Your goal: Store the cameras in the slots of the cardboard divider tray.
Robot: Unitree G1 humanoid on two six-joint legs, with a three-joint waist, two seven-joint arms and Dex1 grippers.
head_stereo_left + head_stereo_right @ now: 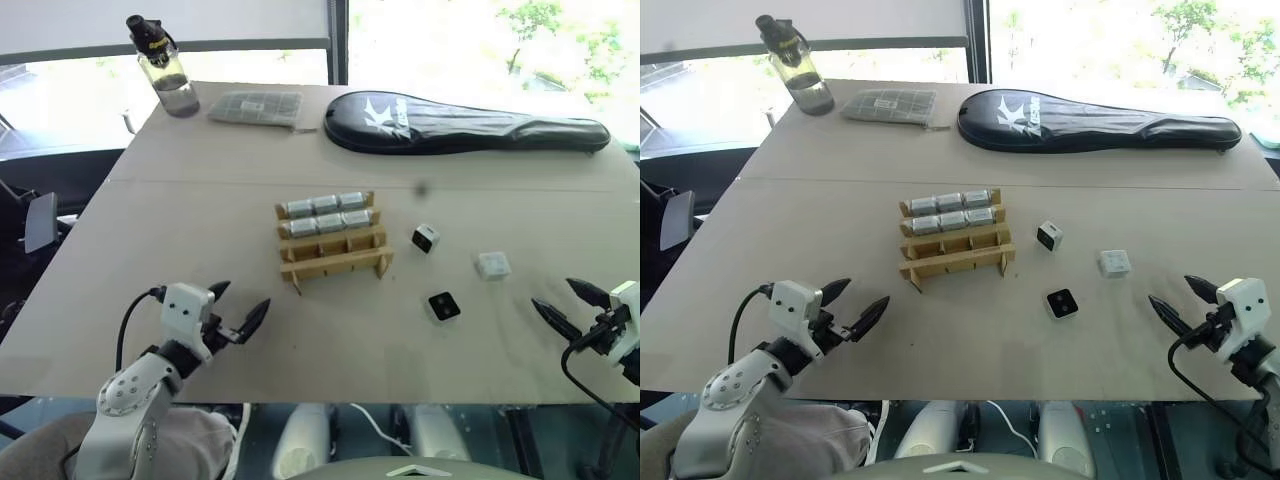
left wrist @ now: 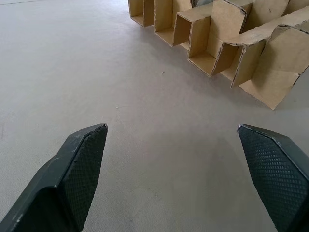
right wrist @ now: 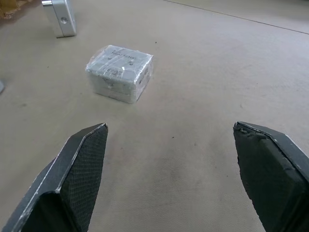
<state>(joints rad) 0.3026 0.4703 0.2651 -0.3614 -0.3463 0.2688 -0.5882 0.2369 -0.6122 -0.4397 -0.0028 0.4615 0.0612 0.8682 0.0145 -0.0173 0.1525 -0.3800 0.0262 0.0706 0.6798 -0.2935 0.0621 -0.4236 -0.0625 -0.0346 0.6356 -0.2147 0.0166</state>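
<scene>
Nearest the table edge: left gripper and right gripper hover low over the tabletop, both with fingers spread wide and nothing between them, probably a ready stance on either side of the work.

Mid-table, right side: three loose cameras, a black-faced one, a wrapped white one lying ahead of the right gripper, and one just beside the cardboard divider tray. They sit within the right arm's reach; that arm seems the likelier picker.

Tray centre: two far rows hold six cameras; the near row stands unfilled.

Far edge: racket case, water bottle, flat grey packet, apparently out of the way.
</scene>
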